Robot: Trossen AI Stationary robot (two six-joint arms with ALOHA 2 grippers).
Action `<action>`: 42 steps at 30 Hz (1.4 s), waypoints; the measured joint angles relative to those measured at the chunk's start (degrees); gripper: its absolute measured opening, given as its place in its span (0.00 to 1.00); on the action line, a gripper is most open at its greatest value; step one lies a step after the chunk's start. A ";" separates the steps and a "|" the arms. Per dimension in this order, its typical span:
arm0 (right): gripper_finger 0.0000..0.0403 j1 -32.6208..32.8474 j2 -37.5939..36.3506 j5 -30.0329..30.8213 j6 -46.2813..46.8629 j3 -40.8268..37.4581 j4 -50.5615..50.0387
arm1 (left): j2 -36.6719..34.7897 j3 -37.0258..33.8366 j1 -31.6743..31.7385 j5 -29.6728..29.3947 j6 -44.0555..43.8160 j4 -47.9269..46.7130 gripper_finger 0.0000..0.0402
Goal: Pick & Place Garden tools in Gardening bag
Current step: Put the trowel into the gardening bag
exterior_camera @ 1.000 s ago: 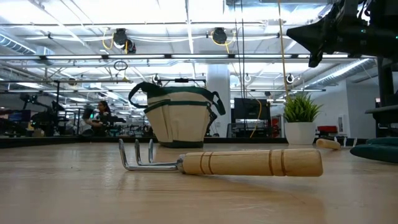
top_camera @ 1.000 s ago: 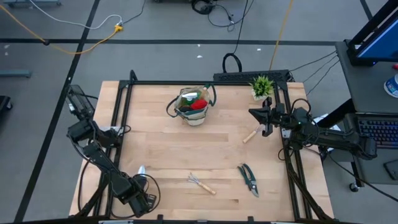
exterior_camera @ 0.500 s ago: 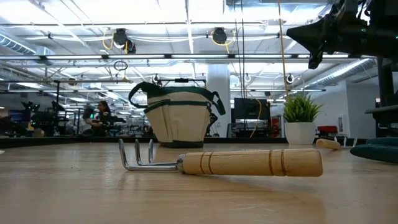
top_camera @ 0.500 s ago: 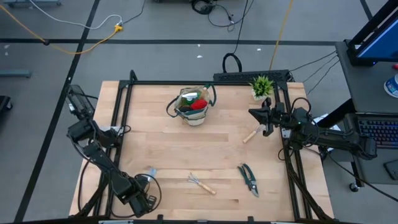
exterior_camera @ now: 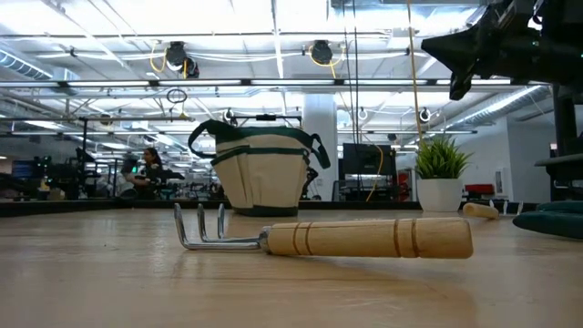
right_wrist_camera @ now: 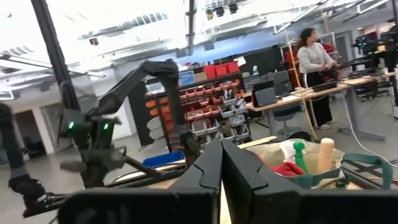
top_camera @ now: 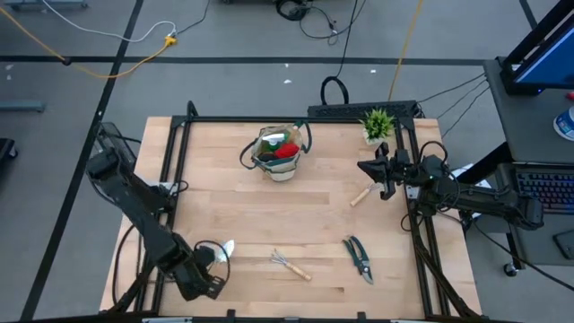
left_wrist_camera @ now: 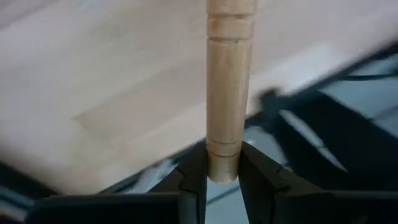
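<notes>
1. Trowel (top_camera: 224, 249) with wooden handle (left_wrist_camera: 228, 87) was held near the table's front left corner, silver blade showing just beside the left arm's wrist; clamped at the handle's end between the left gripper (left_wrist_camera: 222, 180) fingers (left_wrist_camera: 194, 180).
2. Gardening bag (top_camera: 280, 152) stood upright at the table's back centre, beige with dark green trim; held a red item, a green-topped bottle (right_wrist_camera: 299, 155) and a wooden handle end (right_wrist_camera: 326, 155).
3. Rake (exterior_camera: 328, 237) lay flat at front centre, tines toward the left side, handle toward the right.
4. Pruning shears (top_camera: 360, 258) lay to the right of the rake, apart from it.
5. Another wooden-handled tool (top_camera: 363, 193) lay toward the right edge, just below the right gripper (top_camera: 377, 170).
6. Right gripper hung raised above the table at the right side, fingers (right_wrist_camera: 205, 174) pressed together, gripping nothing.
7. Potted plant (top_camera: 378, 124) stood at the back right corner.
8. Beyond the table, a person (right_wrist_camera: 314, 62) stood at a desk.
</notes>
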 joint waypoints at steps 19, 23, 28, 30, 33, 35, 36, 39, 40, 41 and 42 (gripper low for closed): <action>0.00 0.00 5.54 0.35 -12.59 5.54 0.25 | -13.15 0.17 20.07 -16.16 22.74 16.23 0.17; 0.00 0.00 8.02 0.40 -17.80 9.18 -2.64 | -13.15 0.20 25.65 -14.58 29.32 23.02 0.17; 0.00 0.00 11.24 0.92 -26.39 14.24 -8.11 | -13.15 0.20 32.08 -11.56 35.32 29.58 0.17; 0.00 0.00 12.62 2.36 -29.11 16.23 -9.94 | -13.15 0.20 34.40 -9.51 37.21 32.24 0.17; 0.00 -0.02 14.62 3.72 -33.33 19.25 -12.39 | -13.17 0.22 37.67 -6.47 39.61 35.70 0.17; 0.00 -0.02 16.06 3.72 -36.13 21.09 -13.55 | -13.17 0.22 39.73 -4.92 41.00 37.70 0.17; 0.00 -0.02 16.73 3.72 -37.40 21.92 -13.86 | -13.17 0.22 40.73 -4.43 41.62 38.82 0.17; 0.00 -0.01 18.90 3.72 -40.15 24.26 -13.96 | -13.17 0.24 43.52 -2.02 43.26 42.69 0.17; 0.00 -0.02 19.62 3.72 -40.97 24.96 -13.99 | -13.17 0.24 44.33 -1.15 43.60 44.04 0.17; 0.00 -0.02 20.36 3.72 -41.87 25.65 -13.95 | -13.17 0.24 45.17 -0.19 43.91 45.31 0.17; 0.00 -0.02 21.05 3.72 -42.72 26.29 -13.95 | -13.17 0.24 46.04 0.70 44.13 46.59 0.17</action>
